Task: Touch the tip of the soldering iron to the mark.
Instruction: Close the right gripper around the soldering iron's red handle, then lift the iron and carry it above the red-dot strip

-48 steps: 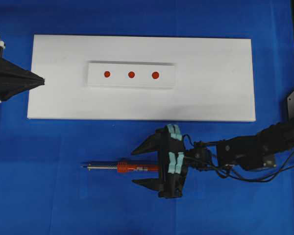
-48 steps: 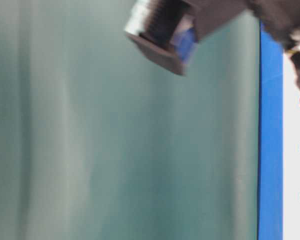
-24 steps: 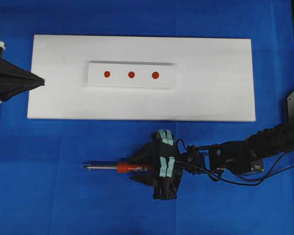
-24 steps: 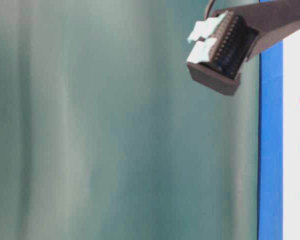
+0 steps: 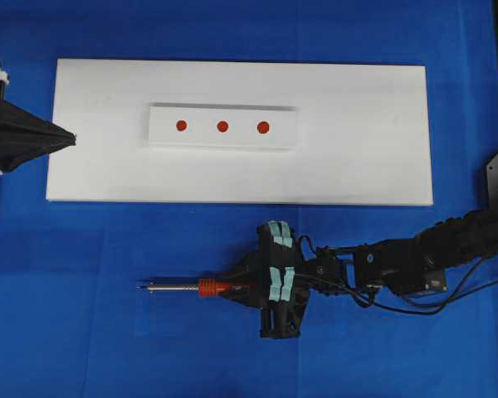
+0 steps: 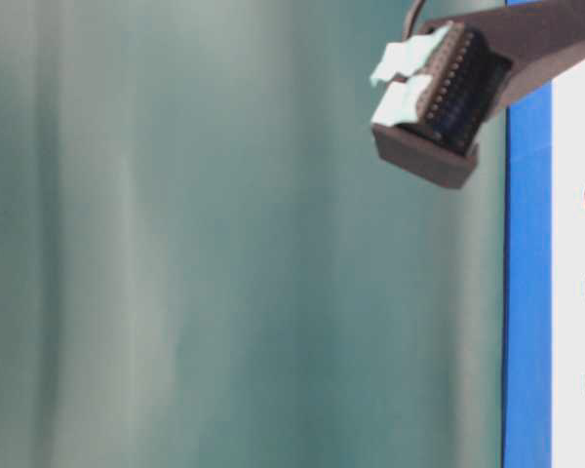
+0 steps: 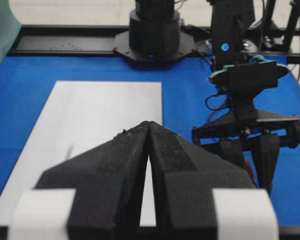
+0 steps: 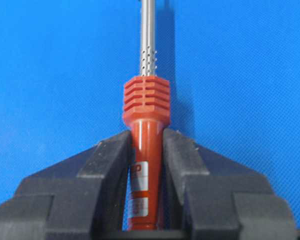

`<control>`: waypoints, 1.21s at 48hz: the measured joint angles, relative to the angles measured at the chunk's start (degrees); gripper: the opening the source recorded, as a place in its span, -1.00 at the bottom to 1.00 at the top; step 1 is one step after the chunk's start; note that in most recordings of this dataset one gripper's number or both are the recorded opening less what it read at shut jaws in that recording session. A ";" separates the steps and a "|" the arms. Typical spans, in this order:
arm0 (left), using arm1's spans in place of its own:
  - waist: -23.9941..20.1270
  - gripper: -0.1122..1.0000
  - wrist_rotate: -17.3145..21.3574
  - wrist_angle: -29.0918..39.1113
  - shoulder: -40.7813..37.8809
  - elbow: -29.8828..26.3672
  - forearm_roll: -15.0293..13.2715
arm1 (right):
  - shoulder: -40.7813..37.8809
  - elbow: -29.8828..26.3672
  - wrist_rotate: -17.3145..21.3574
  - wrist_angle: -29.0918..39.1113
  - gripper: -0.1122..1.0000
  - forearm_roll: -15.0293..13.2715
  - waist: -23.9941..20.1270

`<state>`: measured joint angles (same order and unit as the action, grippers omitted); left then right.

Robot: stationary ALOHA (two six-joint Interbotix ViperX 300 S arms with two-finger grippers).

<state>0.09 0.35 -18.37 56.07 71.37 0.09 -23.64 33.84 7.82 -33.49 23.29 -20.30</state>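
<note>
The soldering iron [image 5: 201,288] lies on the blue cloth in front of the white board, its tip [image 5: 141,287] pointing left. My right gripper [image 5: 237,287] is shut on its orange-red handle [image 8: 146,150], just behind the ribbed collar [image 8: 146,100]. The silver shaft [image 8: 148,40] runs out of the top of the right wrist view, so the tip is not seen there. Three red marks [image 5: 181,126] [image 5: 222,126] [image 5: 263,127] sit in a row on a raised white strip [image 5: 222,139]. My left gripper [image 5: 70,138] is shut and empty at the board's left edge.
The white board [image 5: 357,149] covers the far half of the blue cloth. The right arm [image 5: 415,261] and its cables stretch in from the right. In the left wrist view the right gripper's body [image 7: 247,135] stands to the right of the board [image 7: 105,110].
My right gripper's fingers have closed from wide open onto the iron's handle. The iron has stayed where it lay. The left arm has not moved.
</note>
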 measured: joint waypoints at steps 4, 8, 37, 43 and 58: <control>0.00 -0.80 0.00 0.09 0.00 0.00 0.00 | 0.18 0.00 0.00 0.26 -0.68 0.35 0.18; 0.00 -0.80 0.00 0.09 0.00 0.09 0.00 | 1.32 0.00 0.00 2.02 -0.68 0.97 0.44; 0.00 -0.80 0.00 0.09 0.00 0.09 0.00 | 26.02 0.35 -7.12 26.63 -0.68 0.88 7.29; 0.00 -0.80 0.00 0.09 0.00 0.09 0.00 | 28.74 0.26 -7.82 29.36 -0.68 -0.35 7.56; 0.00 -0.80 -0.09 0.00 0.09 0.09 0.00 | 29.62 0.26 -8.17 30.59 -0.68 -1.93 7.91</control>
<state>0.09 0.26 -18.37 56.16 71.46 0.09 5.98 34.10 -0.35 -2.90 21.36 -12.39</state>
